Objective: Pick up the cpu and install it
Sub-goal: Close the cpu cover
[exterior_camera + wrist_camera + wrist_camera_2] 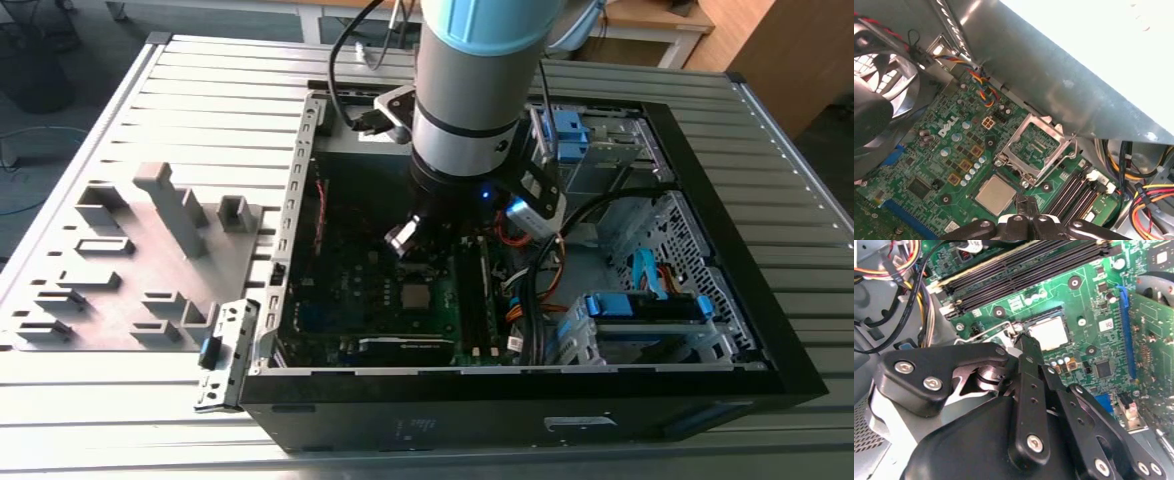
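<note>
The cpu (995, 193), a small square chip with a silver-grey top, lies flat in its socket on the green motherboard (954, 155). It also shows in the second wrist view as cpu (1048, 333) and in the exterior view as cpu (418, 295), inside the open computer case (747, 340). The socket's metal retention frame (1034, 147) stands hinged open beside the chip. My gripper (1026, 204) hangs just above the board at the chip's edge, shut with nothing between its fingers. One black finger (1029, 370) ends close beside the chip.
Memory slots (1019, 275) run alongside the socket. Bundled coloured cables (899, 270) hang by the drive bays, and a case fan (879, 95) sits off one board corner. The case's metal wall (1064, 85) rises close by. Outside, a grey fixture plate (134, 260) lies at the exterior view's left.
</note>
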Tool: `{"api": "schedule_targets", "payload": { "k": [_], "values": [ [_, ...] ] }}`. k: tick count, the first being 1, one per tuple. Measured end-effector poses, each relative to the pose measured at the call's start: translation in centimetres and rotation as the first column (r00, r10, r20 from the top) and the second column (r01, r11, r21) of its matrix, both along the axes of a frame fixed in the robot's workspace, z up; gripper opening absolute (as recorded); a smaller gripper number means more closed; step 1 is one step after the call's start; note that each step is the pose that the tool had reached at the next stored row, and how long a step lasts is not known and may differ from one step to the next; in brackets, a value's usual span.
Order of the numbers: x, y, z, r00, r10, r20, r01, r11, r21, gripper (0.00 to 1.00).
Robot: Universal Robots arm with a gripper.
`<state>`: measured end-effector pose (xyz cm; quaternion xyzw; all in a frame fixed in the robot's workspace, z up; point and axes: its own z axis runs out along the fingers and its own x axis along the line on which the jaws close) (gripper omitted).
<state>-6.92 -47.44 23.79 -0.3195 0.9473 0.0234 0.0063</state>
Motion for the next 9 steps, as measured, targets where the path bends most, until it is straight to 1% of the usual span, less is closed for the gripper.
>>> {"api": "schedule_targets", "payload": {
  "k": [3,6,9],
  "values": [
    [0.06,0.31,-0.03,1.0000,0.005,0.0000,-0.005,1.0000,0.0002,0.11],
    [0.20,0.73,-0.10,1.0000,0.008,0.0000,-0.008,1.0000,0.0002,0.11],
    [0.74,1.06,-0.26,1.0000,0.008,0.0000,-0.008,1.0000,0.0002,0.11]
  ]
}}
